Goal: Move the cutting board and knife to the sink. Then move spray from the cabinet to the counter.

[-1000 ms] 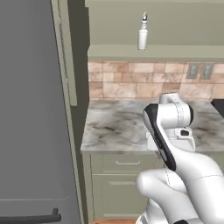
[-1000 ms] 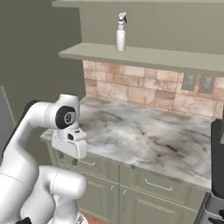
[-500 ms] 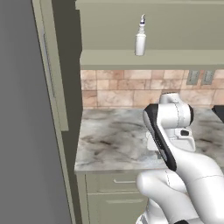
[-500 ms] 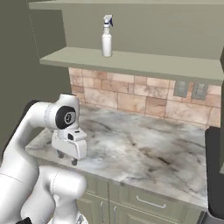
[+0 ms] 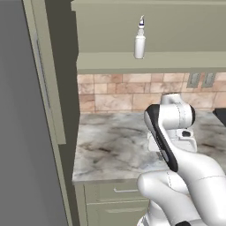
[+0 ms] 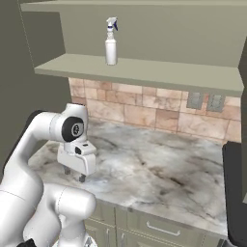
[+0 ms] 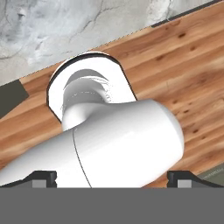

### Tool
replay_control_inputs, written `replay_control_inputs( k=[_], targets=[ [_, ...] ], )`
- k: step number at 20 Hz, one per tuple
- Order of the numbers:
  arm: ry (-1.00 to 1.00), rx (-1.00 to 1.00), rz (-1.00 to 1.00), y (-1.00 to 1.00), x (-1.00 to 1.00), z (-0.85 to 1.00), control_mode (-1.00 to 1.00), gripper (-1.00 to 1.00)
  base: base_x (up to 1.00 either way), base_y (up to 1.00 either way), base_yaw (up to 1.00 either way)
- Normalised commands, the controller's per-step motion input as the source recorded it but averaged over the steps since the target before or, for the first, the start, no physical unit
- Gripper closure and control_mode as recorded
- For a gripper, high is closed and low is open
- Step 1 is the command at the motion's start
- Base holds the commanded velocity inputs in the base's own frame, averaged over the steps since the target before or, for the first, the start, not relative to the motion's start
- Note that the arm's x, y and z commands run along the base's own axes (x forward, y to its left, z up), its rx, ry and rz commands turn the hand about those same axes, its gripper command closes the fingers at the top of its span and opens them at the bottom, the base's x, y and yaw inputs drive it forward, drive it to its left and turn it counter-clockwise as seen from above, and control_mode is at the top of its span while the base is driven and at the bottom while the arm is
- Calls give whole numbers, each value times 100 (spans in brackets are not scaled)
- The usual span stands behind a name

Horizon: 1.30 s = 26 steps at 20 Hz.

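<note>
The spray (image 5: 140, 42) (image 6: 111, 43), a slim white bottle with a white-and-blue nozzle, stands upright on the shelf of the open sage-green cabinet (image 5: 150, 62) (image 6: 144, 72). Below it lies the bare marble counter (image 5: 110, 145) (image 6: 159, 169). My gripper (image 6: 75, 174) (image 7: 111, 178) points down over the counter's front left part, far below the spray. It is open, with its tips wide apart and nothing held. The cutting board, knife and sink are out of view.
The tall grey fridge (image 5: 22, 132) and a green side panel (image 5: 53, 88) close off the left. A black stovetop (image 6: 236, 193) borders the counter on the right. Green drawers (image 6: 159, 229) run under the counter, and wall outlets (image 6: 205, 101) sit in the tile backsplash.
The whole picture has shifted: the base has driven closer to the counter, so fridge and shelf slide left and grow larger. The arm keeps its pose and the gripper stays open.
</note>
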Motion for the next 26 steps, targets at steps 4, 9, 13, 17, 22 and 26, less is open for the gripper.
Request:
replay_control_inputs(
  k=[4, 9, 13, 17, 22, 26],
  targets=[
    [0, 0, 0, 0, 0, 0, 100, -100, 0, 0, 0],
    [0, 0, 0, 0, 0, 0, 100, -100, 0, 0, 0],
    [0, 0, 0, 0, 0, 0, 100, -100, 0, 0, 0],
    [0, 0, 0, 0, 0, 0, 100, -100, 0, 0, 2],
    [-5, 0, 2, 2, -1, 3, -100, -100, -1, 6, 5],
    [-36, 0, 8, 11, -2, 27, -100, -100, 0, 0, 0]
  ],
)
